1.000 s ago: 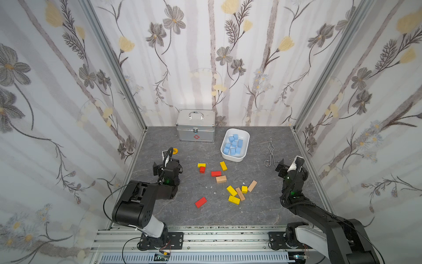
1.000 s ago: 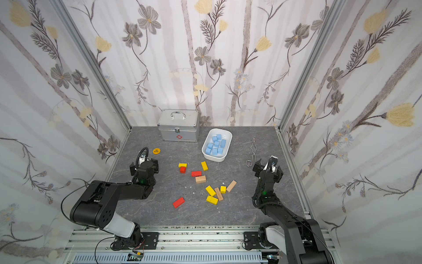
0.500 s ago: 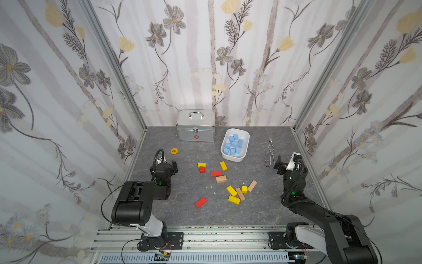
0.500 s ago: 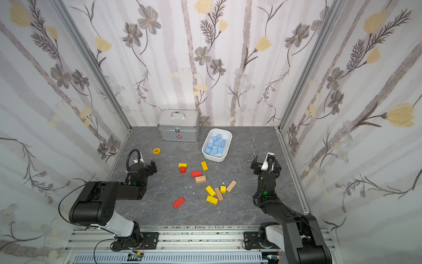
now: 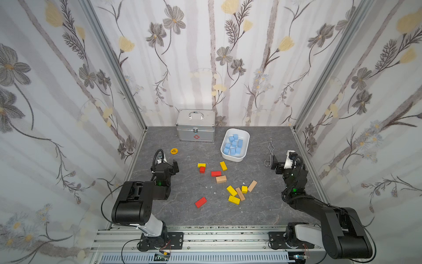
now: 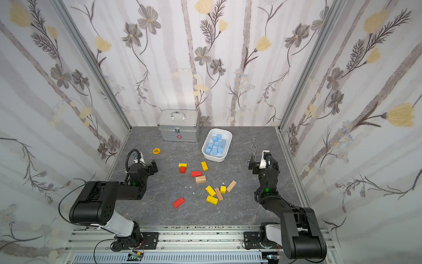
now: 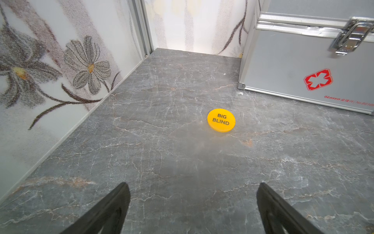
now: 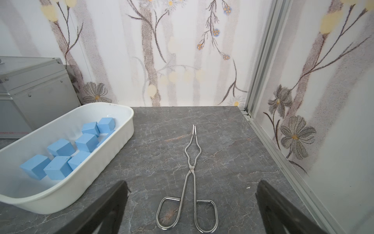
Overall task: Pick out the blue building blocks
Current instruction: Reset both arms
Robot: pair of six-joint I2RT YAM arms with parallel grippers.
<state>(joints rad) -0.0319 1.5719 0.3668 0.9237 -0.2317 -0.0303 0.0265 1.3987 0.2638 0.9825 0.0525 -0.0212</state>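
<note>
Blue blocks point(image 8: 60, 149) in a tub point(image 8: 121, 141) are judged light, stiff, best pinched across flat faces; left end effector point(image 7: 192, 202) and right end effector point(image 8: 191, 202) are held spread.

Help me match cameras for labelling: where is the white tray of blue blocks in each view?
In both top views: white tray right of centre, beside the silver case.
Left wrist: not in it; the silver case shows.
Right wrist: white tray, blue building blocks inside, between the silver case and the tongs.
Shared landmark: the silver case.
</note>
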